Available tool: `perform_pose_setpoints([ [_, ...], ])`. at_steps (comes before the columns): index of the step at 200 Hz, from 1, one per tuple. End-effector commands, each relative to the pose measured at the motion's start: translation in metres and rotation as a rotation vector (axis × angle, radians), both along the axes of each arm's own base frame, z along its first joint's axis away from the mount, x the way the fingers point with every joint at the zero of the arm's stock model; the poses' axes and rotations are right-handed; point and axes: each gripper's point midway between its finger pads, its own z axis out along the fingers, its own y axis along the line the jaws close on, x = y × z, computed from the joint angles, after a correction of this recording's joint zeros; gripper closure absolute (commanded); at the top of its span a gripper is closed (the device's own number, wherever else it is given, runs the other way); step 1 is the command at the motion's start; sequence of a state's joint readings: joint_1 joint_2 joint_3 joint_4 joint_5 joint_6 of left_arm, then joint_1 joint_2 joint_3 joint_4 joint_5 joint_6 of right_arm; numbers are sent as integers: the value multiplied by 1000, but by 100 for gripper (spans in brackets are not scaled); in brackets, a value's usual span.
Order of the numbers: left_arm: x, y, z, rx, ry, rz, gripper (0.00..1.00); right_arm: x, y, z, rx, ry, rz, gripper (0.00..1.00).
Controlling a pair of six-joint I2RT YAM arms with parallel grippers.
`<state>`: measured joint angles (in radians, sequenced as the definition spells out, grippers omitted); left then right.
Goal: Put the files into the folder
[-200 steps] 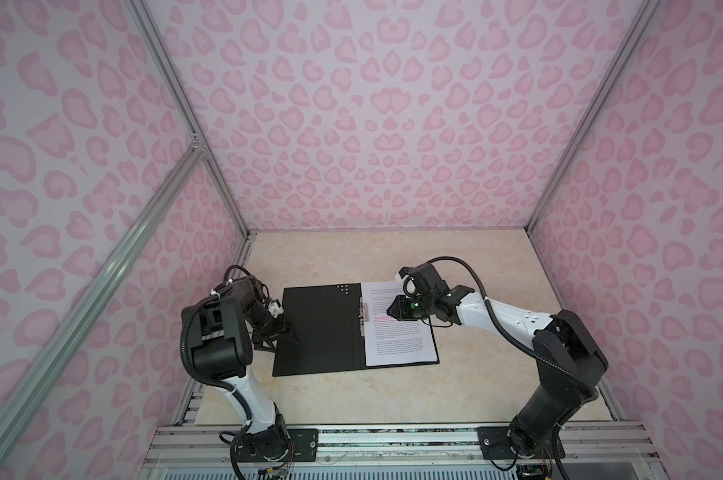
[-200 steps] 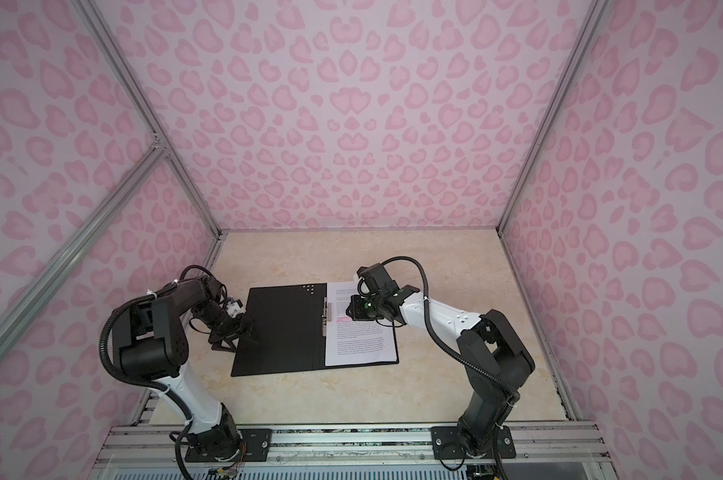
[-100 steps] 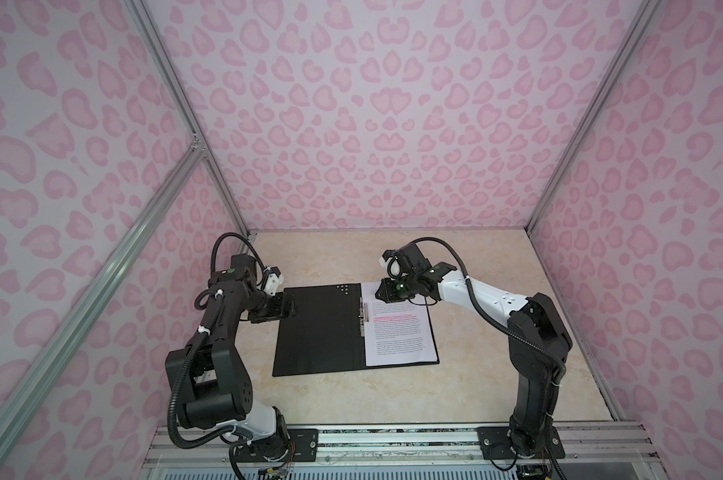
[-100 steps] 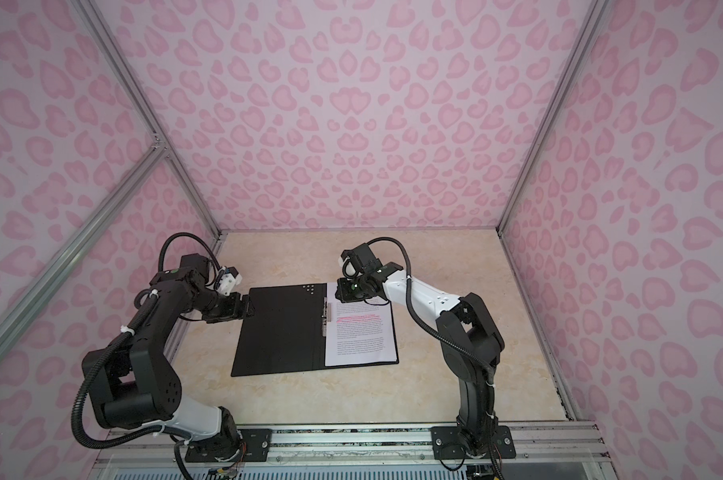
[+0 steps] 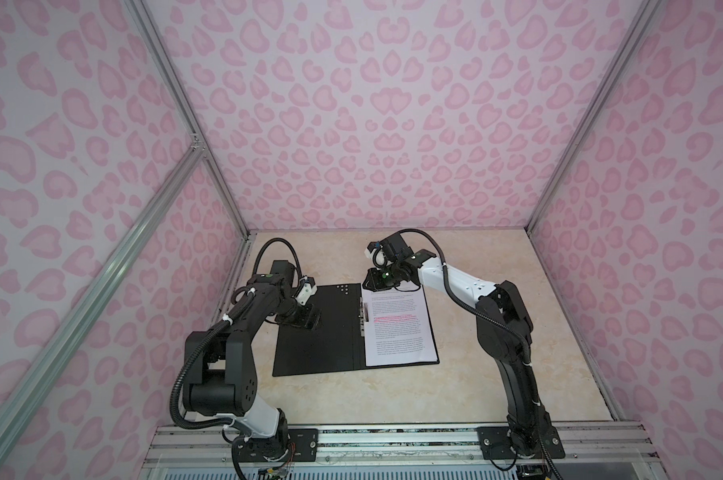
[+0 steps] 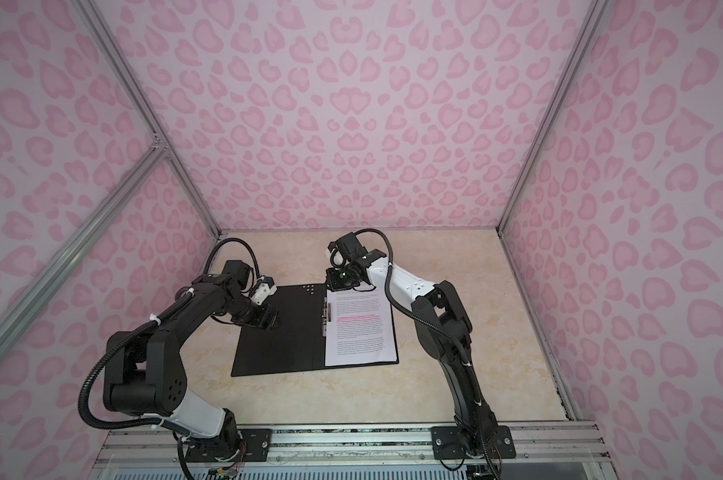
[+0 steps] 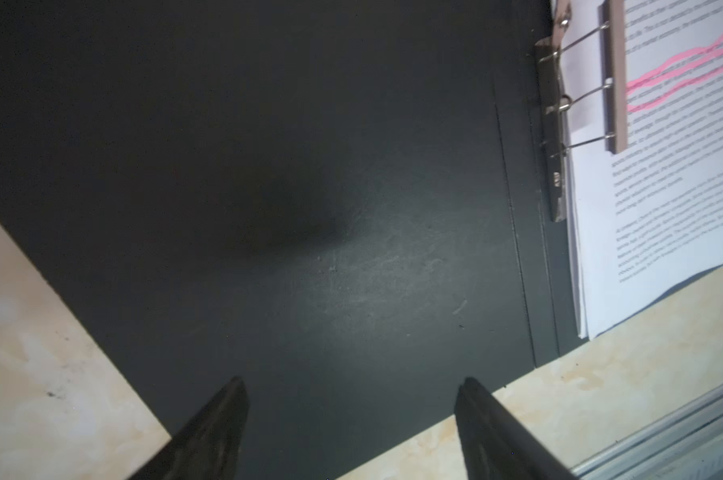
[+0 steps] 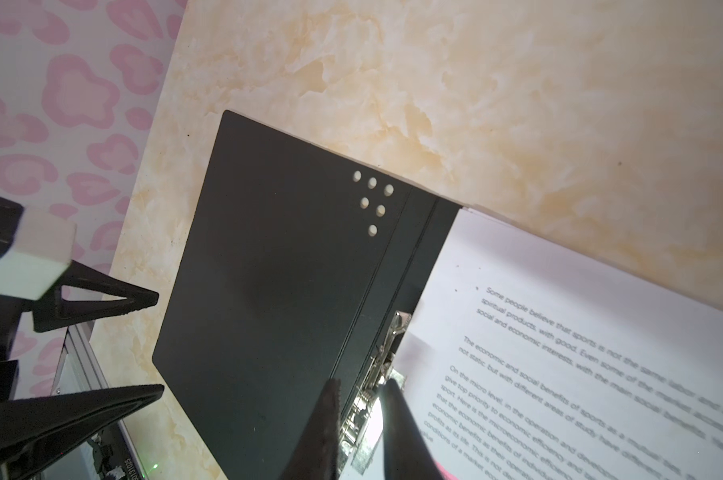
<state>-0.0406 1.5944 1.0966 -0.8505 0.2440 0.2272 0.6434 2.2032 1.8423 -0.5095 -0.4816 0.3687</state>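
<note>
Hovering over the folder [image 5: 318,332] — left pincer [image 7: 351,386] released; right pincer [image 8: 361,384] narrowed near the clip [image 7: 554,124], grip unclear.

An open black folder [image 5: 322,332] lies flat on a beige marbled tabletop [image 5: 497,353]. The left jaws are over its bare half, near the outer edge. White files [image 5: 401,336] with pink highlighted lines cover the half nearest the right jaws, which are at the sheets' far corner.
</note>
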Motion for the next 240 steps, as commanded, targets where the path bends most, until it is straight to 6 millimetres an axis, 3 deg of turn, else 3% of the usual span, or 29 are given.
perform_pose_setpoints([
  [1, 8, 5, -9, 45, -10, 6, 18, 1, 4, -12, 3, 24, 24, 78],
  [30, 8, 2, -17, 46, 14, 2, 19, 7, 13, -15, 30, 28, 30, 78],
  [37, 8, 2, -20, 48, 21, -1, 19, 9, 14, -28, 19, 47, 30, 78],
  [128, 3, 1, -36, 68, 73, -11, 20, 21, 21, -56, -29, 86, 51, 78],
  [189, 1, 4, -43, 98, 95, -17, 21, 16, 23, -71, -37, 129, 74, 79],
  [240, 2, 4, -47, 99, 107, -12, 21, 9, 25, -72, -26, 161, 103, 80],
])
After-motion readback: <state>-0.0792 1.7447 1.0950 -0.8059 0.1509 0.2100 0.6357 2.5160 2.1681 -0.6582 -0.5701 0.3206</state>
